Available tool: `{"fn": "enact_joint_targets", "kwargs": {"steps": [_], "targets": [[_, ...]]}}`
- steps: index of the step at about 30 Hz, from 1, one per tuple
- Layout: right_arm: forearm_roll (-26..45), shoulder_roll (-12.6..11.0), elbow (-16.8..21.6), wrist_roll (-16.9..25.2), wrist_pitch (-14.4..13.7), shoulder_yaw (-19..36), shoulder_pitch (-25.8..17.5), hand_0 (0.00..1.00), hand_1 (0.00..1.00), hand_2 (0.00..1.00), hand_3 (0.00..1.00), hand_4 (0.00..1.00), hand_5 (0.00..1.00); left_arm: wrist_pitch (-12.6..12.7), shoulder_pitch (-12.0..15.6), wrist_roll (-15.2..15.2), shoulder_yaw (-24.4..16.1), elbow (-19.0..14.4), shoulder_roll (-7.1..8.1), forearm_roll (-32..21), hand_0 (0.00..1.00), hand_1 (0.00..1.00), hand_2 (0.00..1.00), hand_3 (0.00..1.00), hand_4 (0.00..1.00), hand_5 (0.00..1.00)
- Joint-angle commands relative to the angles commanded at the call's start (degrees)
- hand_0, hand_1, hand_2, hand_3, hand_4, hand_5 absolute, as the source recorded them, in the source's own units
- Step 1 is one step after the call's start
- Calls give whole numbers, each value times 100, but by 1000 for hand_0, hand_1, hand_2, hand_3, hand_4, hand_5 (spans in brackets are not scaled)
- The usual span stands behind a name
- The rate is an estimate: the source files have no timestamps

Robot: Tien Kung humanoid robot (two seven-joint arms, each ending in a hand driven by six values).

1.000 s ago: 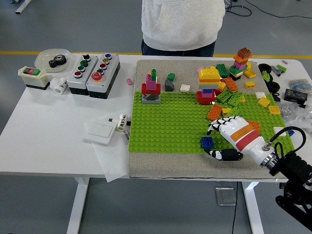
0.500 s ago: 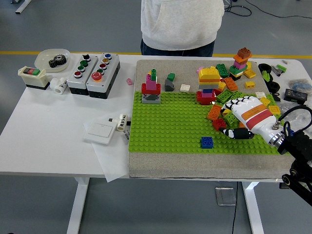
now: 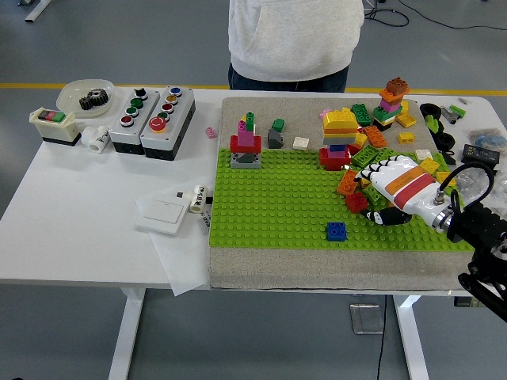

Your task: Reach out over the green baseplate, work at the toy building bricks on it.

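Right hand, white with orange and red bands, resting palm-down over loose bricks at the right of the green baseplate; fingers curled, grasp unclear. Lone blue brick just left of it. Barely shifted from half a second ago.

Right hand: white shell with orange and red bands across the back; fingers white with black segments, thumb black and white. Silver metal wrist ring behind the hand. Black forearm, with a thin black cable looping above the wrist. Person at the far side: light grey hooded top, dark trousers.
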Motion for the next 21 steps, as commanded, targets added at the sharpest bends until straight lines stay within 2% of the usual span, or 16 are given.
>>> {"fn": "enact_joint_targets", "kwargs": {"steps": [11,12,21], "targets": [[13,4,-107,36,73,-241,168,504,622,710,646,801,492,-19,3,21,-29,-7,6,58,687,638,709,618,671,682],[15,8,-109,37,76,-246,173,505,622,708,633,804,465,-21,3,22,-31,-7,6,61,687,637,709,618,670,679],[77,108,-289,72,119,-310,283,498,619,701,602,783,457,-39,-30,26,-49,-11,11,109,687,637,709,618,671,678]]}}
